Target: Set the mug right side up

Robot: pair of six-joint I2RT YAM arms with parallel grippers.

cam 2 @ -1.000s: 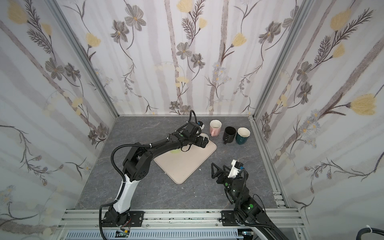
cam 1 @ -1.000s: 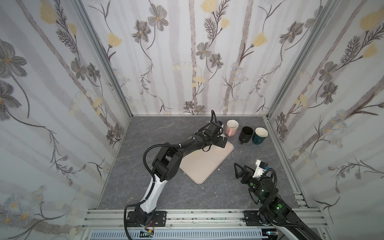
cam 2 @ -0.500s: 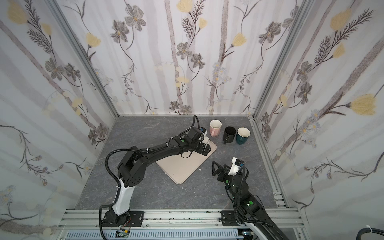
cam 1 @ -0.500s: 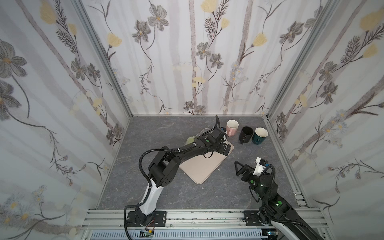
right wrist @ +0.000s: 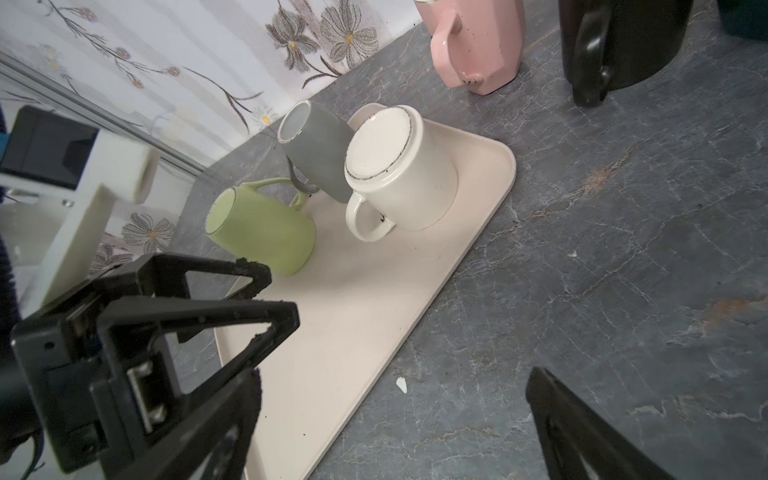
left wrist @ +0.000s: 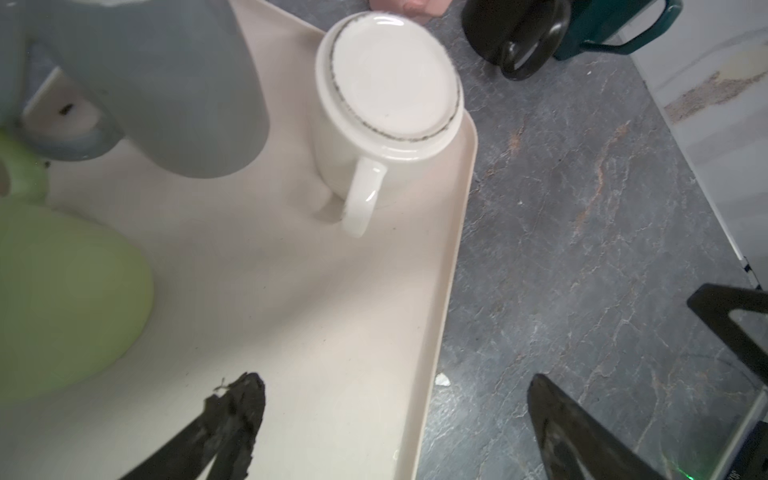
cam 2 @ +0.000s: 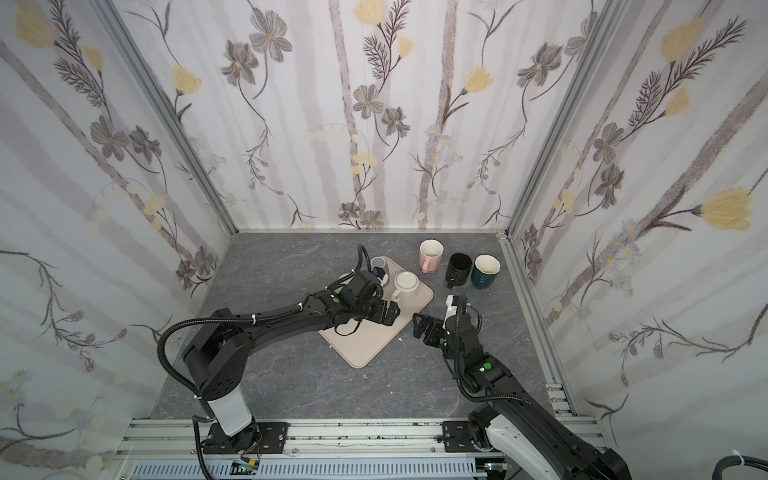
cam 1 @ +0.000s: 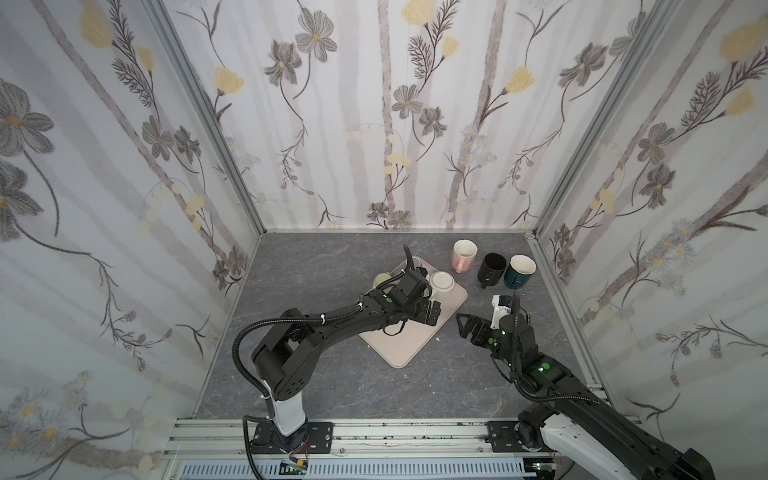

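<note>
Left claw (left wrist: 394,388), jaws apart and empty: backed off to 7 o'clock of white mug (cam 1: 442,282), left it base-up, unflipped.

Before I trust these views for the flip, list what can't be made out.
- Green mug: in a top view, mostly hidden behind the left arm.
- Grey mug: left wrist view, blurred, cut off by the edge.
- Teal mug: right wrist view, only a corner shows.
- Inside of the white mug: hidden, mouth down on the tray.
</note>
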